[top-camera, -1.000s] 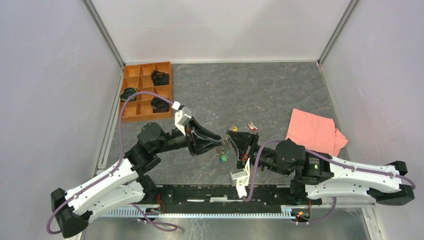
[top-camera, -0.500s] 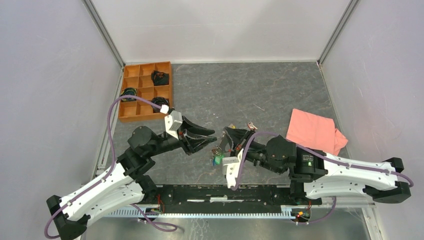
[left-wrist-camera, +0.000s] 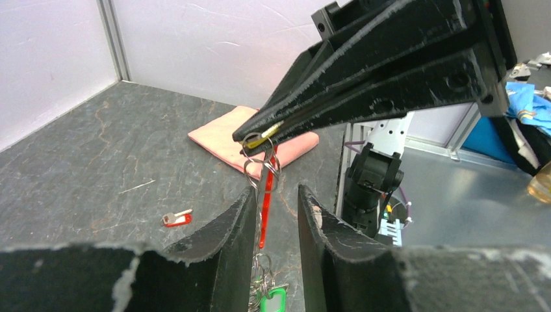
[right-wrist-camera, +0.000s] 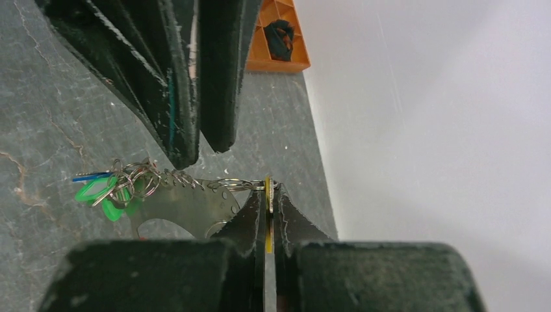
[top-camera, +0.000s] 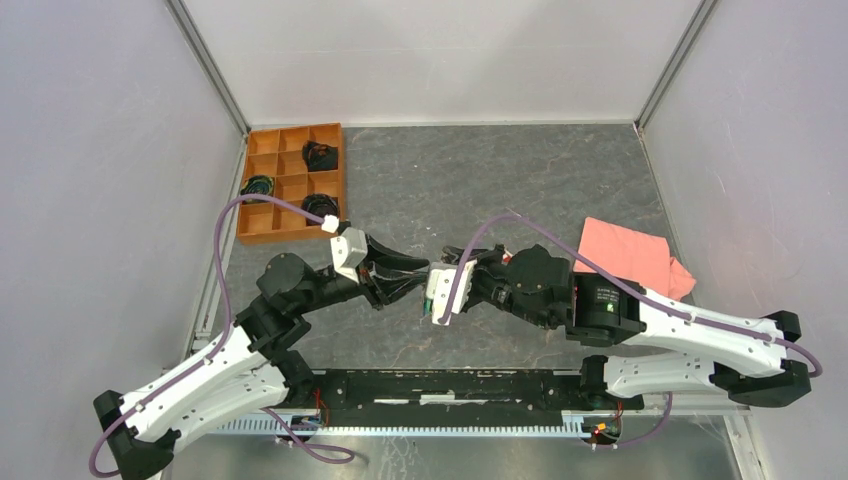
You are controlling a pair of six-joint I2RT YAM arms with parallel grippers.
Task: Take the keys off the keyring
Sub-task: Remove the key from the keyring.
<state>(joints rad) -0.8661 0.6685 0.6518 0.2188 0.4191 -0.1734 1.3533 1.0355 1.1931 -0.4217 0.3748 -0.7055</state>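
Pinches a yellow key [right-wrist-camera: 268, 195] in the clenched right jaws, left jaws parted astride the keyring [left-wrist-camera: 264, 214]. Likely calls next for clamping the ring, then sliding the key off.

Dark grey table [top-camera: 480, 180] with pale veins, pink cloth [top-camera: 625, 262], orange tray [top-camera: 290, 237]. The strap [left-wrist-camera: 266, 214] is red, and there are bright green key heads [right-wrist-camera: 97, 190], a yellow key [right-wrist-camera: 268, 218] and a red-headed key [left-wrist-camera: 177, 219].

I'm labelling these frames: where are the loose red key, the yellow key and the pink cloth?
loose red key [left-wrist-camera: 177, 220]: left wrist view, its red head.
yellow key [right-wrist-camera: 268, 201]: right wrist view, its yellow edge, seen end-on.
pink cloth [left-wrist-camera: 217, 136]: left wrist view, its top face.
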